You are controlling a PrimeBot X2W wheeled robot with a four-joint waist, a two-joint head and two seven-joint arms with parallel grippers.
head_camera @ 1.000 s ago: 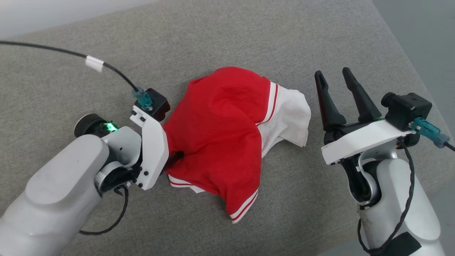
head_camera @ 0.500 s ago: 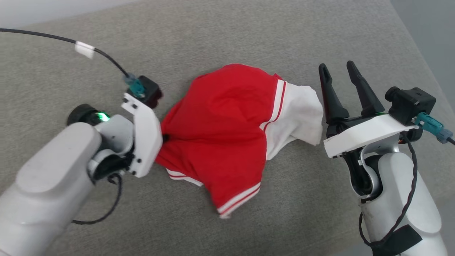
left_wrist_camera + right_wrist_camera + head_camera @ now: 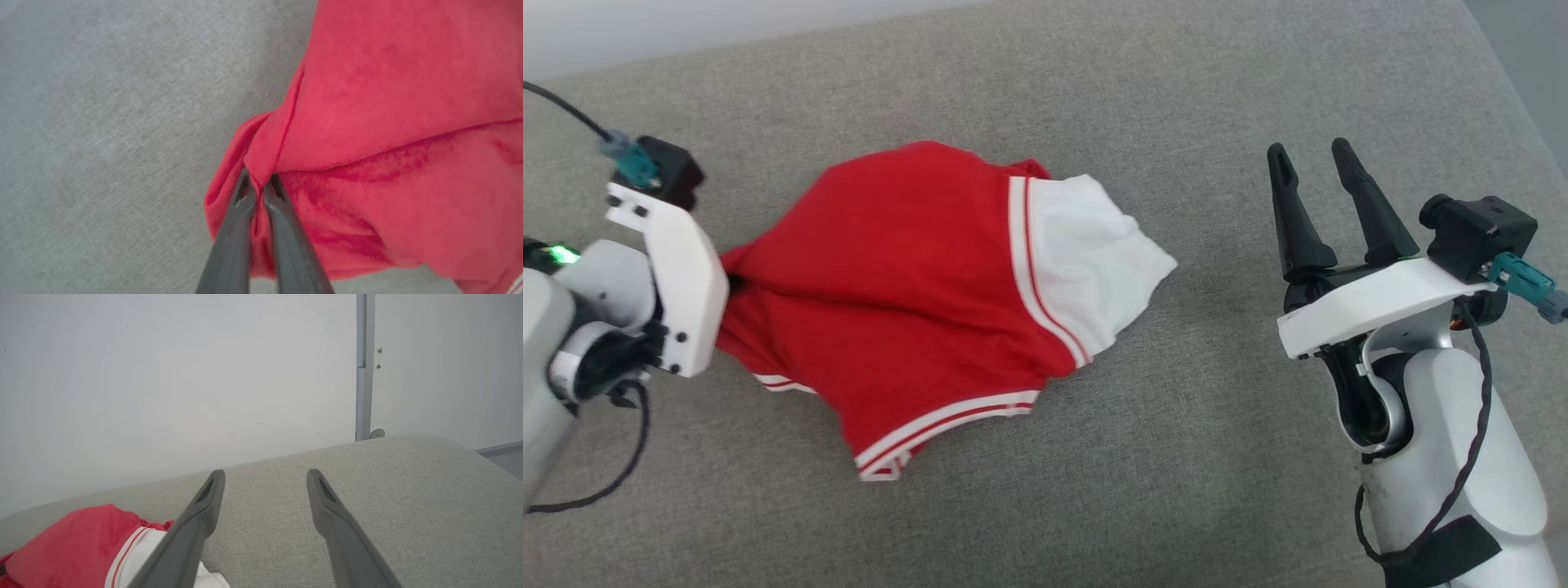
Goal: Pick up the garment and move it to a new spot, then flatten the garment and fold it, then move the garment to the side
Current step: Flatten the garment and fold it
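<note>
The garment (image 3: 907, 278) is a red shirt with a white sleeve (image 3: 1086, 253) and striped trim, bunched on the grey cushion in the head view. My left gripper (image 3: 734, 283) at its left end is shut on a pinch of red cloth; the left wrist view shows the two fingers (image 3: 241, 204) closed on a fold of the garment (image 3: 388, 122). My right gripper (image 3: 1311, 155) stands open to the right, well apart from the white sleeve, nothing between its fingers. In the right wrist view the garment (image 3: 81, 535) lies at lower left, beyond the open right gripper (image 3: 265, 473).
The grey fabric cushion (image 3: 1176, 98) spreads under everything, its right edge (image 3: 1515, 98) falling off near my right arm. A pale wall (image 3: 163, 375) with a vertical grey strip (image 3: 361, 367) stands behind the cushion. A black cable (image 3: 564, 114) trails from my left wrist.
My left gripper closed on the red cloth and pulled left, dragging the garment left across the cushion and stretching it out. The right gripper stayed open, and the gap to the sleeve widened.
</note>
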